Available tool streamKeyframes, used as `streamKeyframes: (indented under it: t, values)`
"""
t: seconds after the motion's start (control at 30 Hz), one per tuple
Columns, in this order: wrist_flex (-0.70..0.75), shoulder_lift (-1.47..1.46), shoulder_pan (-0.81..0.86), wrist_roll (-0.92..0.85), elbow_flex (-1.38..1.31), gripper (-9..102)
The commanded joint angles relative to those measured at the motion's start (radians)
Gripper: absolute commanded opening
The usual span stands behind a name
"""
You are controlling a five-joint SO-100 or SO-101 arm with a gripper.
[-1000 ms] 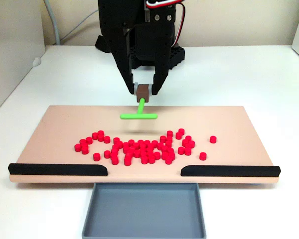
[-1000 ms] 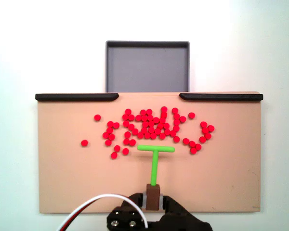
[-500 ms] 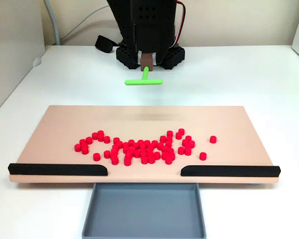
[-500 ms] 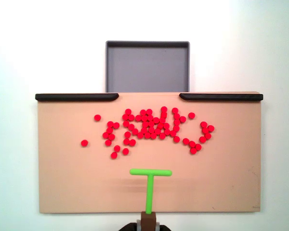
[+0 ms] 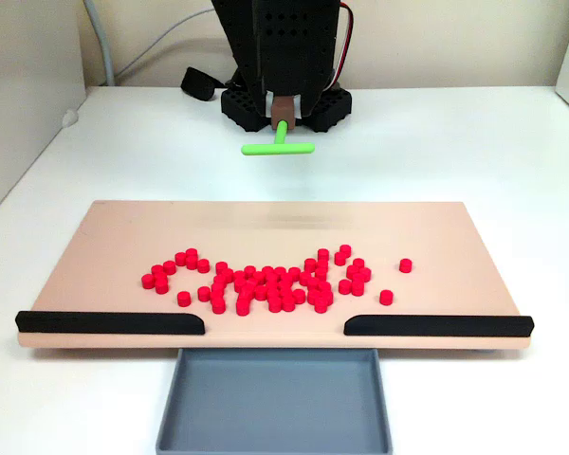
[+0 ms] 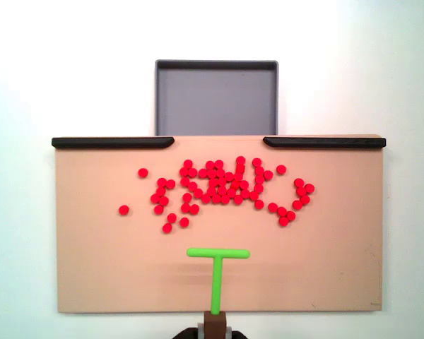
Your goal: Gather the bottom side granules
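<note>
Currently the end effector (image 5: pixel 283 106) is clamped on a small brown block (image 5: pixel 283 105) that carries the stem of the green T-shaped tool (image 5: pixel 278 145); the fingers press the block from both sides. In the front-facing fixed view the tool hangs raised, its crossbar level and appearing over the white table (image 5: pixel 455 152) behind the board. In the top-down fixed view the end effector (image 6: pixel 213 328) sits at the lower frame edge, with the stem running away from it and the crossbar (image 6: pixel 218 253) over the tan board (image 6: pixel 92 268).

The granules (image 6: pixel 222 183) lie beyond the crossbar, apart from it, on the side of the board away from the end effector. Main cluster: dense, roughly straight ahead of the tool. Looser groups trail off to either side of that cluster. One granule (image 6: pixel 124 210) sits alone, ahead of the tool and off to the left in the top-down view; another (image 5: pixel 405 265) sits alone to the right in the front-facing view. None touches the tool.

Past the granules, along the board's far edge from the end effector, two black rails (image 6: pixel 113 142) leave a gap between them. The grey tray (image 6: pixel 215 65) sits just beyond that gap, against the board edge. No granules are seen in the tray.
</note>
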Motion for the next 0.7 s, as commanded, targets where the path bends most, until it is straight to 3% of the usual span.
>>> streamKeyframes:
  t: [0.0, 0.67]
  values:
    - [-0.002, 0.002, -0.008, 0.006, -0.017, 0]
    - [-0.003, -0.02, 0.002, 0.006, -0.017, 0]
